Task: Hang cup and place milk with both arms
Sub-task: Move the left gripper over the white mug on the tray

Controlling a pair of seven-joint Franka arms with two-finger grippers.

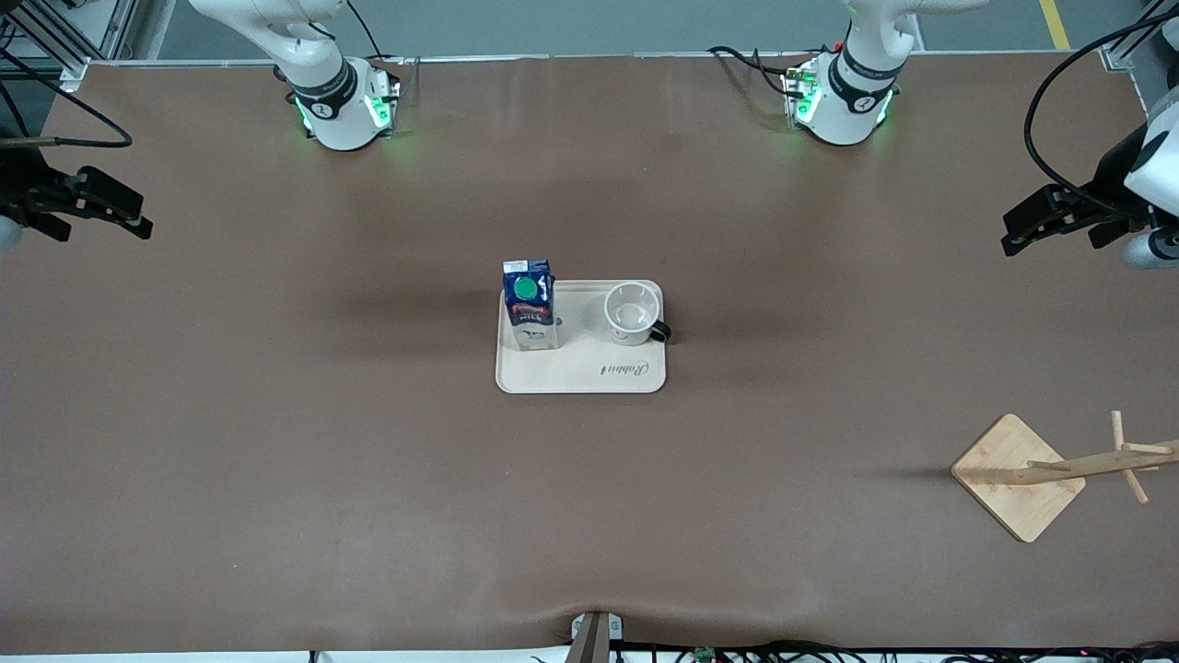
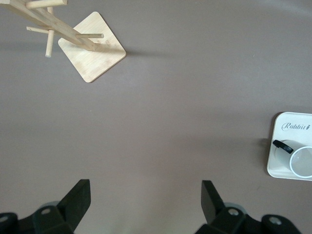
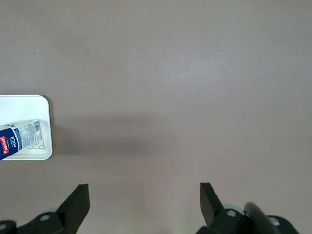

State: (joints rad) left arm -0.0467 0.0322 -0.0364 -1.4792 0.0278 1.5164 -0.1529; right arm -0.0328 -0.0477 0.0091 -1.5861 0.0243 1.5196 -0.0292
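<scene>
The white cup (image 1: 632,313) with a black handle stands upright on a cream tray (image 1: 580,373) at mid-table, toward the left arm's end of the tray. The dark blue milk (image 1: 530,308) with a green cap stands upright beside it, toward the right arm's end. My left gripper (image 1: 1013,232) is open and empty above the table's left-arm end; its wrist view (image 2: 145,195) shows the cup (image 2: 302,162) far off. My right gripper (image 1: 143,216) is open and empty above the right-arm end; its wrist view (image 3: 145,195) shows the milk (image 3: 19,139) far off.
A wooden peg rack (image 1: 1087,465) on a square wooden base (image 1: 1013,479) stands near the left arm's end, nearer to the front camera than the tray; it also shows in the left wrist view (image 2: 92,48). Brown tabletop surrounds the tray.
</scene>
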